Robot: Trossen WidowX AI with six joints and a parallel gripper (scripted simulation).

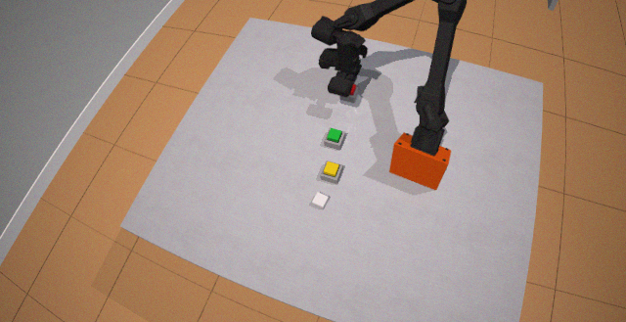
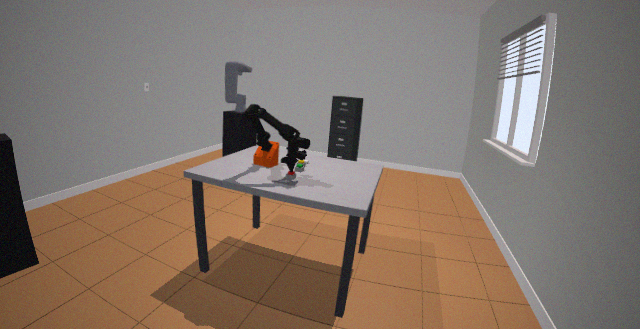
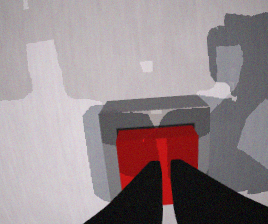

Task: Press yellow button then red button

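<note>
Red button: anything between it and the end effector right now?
Nothing visible. The shut end effector sits directly over the red button, fingertips overlapping its cap in the wrist view. The green button lies off to the side.

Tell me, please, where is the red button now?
In the top view the red button lies at the far end of the button row, beyond the green button, directly beneath the shut gripper.

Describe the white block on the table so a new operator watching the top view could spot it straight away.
Start at the orange arm base on the grey table and look to the line of small squares beside it. The white block ends that line, next to the yellow button and farthest from the gripper. It alone is plain white and has no grey housing.
</note>
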